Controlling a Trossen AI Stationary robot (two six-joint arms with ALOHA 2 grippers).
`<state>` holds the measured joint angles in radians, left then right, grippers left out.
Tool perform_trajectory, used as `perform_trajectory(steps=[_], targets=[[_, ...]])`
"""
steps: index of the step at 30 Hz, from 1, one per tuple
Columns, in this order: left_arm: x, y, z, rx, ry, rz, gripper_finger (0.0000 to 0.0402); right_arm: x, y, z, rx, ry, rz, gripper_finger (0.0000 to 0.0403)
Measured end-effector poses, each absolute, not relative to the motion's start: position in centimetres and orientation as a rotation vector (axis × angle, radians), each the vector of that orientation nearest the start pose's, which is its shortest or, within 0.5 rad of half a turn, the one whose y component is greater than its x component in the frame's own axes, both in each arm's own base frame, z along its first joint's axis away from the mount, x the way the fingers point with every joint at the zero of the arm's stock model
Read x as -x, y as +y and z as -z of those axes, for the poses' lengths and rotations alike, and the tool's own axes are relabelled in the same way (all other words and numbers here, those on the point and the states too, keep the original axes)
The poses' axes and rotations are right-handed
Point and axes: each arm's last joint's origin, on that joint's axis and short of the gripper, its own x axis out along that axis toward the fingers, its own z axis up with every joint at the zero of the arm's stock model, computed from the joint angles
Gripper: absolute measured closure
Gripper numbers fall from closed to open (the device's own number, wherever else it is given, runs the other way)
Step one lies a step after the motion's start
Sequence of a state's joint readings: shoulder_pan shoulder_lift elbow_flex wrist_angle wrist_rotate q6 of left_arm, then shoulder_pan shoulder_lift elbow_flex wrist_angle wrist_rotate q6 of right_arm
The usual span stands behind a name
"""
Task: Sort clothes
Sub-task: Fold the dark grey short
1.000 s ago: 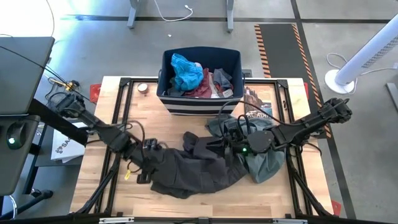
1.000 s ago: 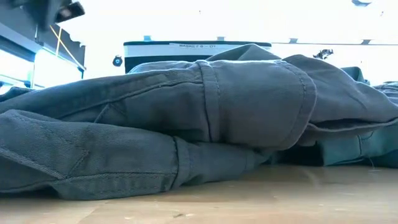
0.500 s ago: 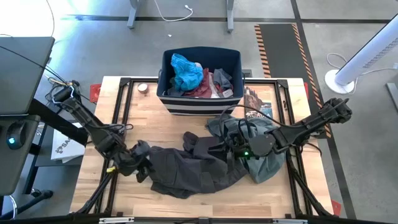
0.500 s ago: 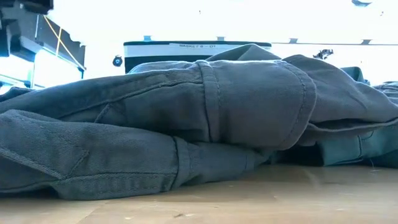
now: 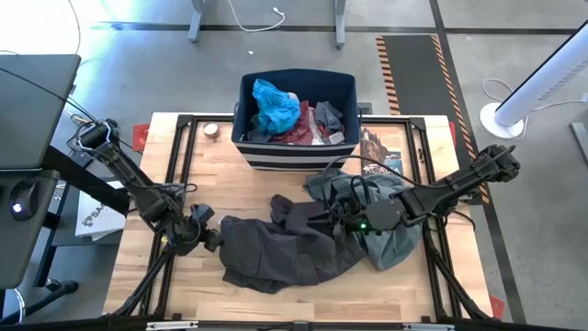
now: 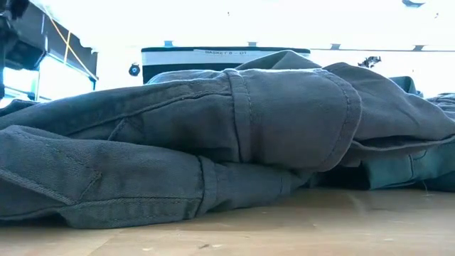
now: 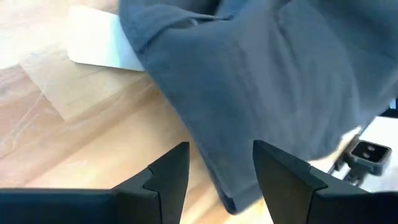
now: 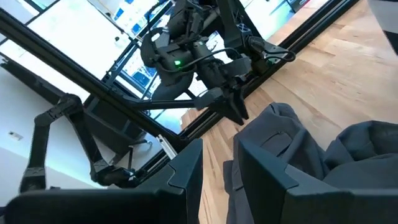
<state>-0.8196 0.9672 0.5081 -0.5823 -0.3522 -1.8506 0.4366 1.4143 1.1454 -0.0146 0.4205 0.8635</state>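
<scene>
The dark grey-brown trousers lie crumpled across the table's near middle and fill the low view. A grey-green shirt lies against their right end. My left gripper stands open just off the trousers' left end. In its wrist view the trousers' end fills much of the picture and reaches down into the gap between the fingers, not gripped. My right gripper hovers open over the trousers' right part; its narrow gap holds nothing.
The navy striped bin stands at the far middle of the table with a bright blue piece and a maroon piece inside. A small round object lies left of it, and a printed booklet to its right. Bare wood lies near left.
My left gripper has drawn back off the trousers' left end toward the table's left edge, sinking and rolling about its own line. The trousers have kept their place.
</scene>
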Motion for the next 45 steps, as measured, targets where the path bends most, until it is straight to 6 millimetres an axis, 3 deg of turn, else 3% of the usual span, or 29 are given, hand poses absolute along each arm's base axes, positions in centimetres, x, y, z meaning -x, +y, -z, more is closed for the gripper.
perform_trajectory(steps=[10,17,23,30,37,45], targets=[[-12.0,-11.2,-16.1,1.178,0.817,-0.391,0.0227,-29.6,12.5,-33.1,-0.741,0.249,0.093,0.0304],[-12.5,-11.4,-16.3,1.188,0.701,-0.352,0.0227,-29.6,12.5,-33.1,-0.741,0.249,0.093,0.0304],[-13.1,-11.9,-17.2,1.180,0.623,-0.243,0.0255,-29.6,12.5,-33.0,-0.740,0.251,0.093,0.0304],[-13.5,-12.3,-18.0,1.153,0.547,-0.165,0.0389,-29.6,12.5,-33.0,-0.732,0.251,0.093,0.0304],[-14.4,-12.1,-19.9,1.206,0.298,-0.143,0.0398,-29.9,12.6,-34.2,-0.760,0.162,0.011,0.0304],[-15.8,-10.4,-23.4,1.308,-0.047,-0.105,0.0400,-30.0,13.0,-35.2,-0.612,0.099,-0.149,0.0304]])
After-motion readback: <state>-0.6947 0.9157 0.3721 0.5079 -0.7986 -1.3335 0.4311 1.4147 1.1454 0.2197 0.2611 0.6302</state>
